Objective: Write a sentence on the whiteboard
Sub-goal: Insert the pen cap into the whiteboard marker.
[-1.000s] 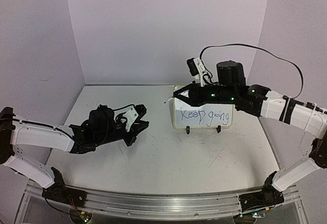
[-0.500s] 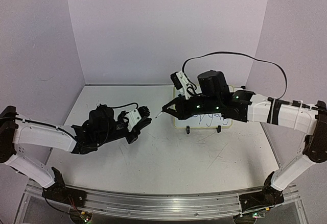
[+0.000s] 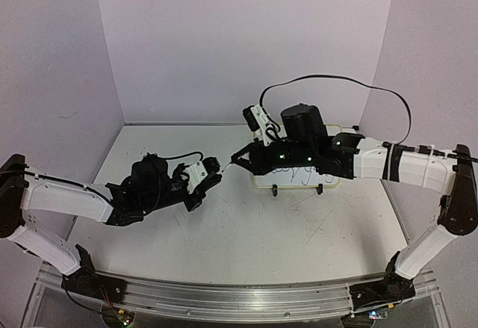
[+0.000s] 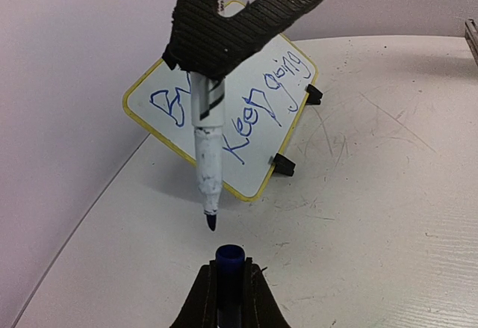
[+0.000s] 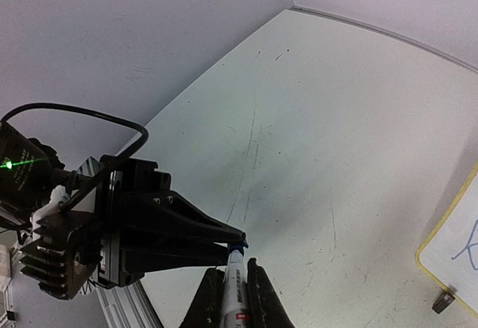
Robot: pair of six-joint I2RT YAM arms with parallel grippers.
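The whiteboard [image 4: 258, 130] stands on two black clip feet at the back of the table, with blue writing that reads "Keep going". In the top view the right arm hides most of the whiteboard [image 3: 297, 179]. My right gripper [image 3: 240, 158] is shut on a white marker [image 4: 205, 156], uncapped, with its dark tip pointing at my left gripper [image 3: 213, 168]. The left gripper [image 4: 229, 287] is shut on the blue cap [image 4: 229, 256], open end toward the tip. A small gap shows between tip and cap. In the right wrist view the marker [image 5: 234, 292] meets the cap [image 5: 237, 246].
The scratched white tabletop [image 3: 246, 231] has lilac walls at the back and both sides. A black cable [image 3: 336, 81] loops above the right arm. The aluminium base rail [image 3: 239, 294] runs along the near edge.
My right arm has swung left, away from the whiteboard, bringing the marker tip up to the cap. My left gripper has risen a little toward it.
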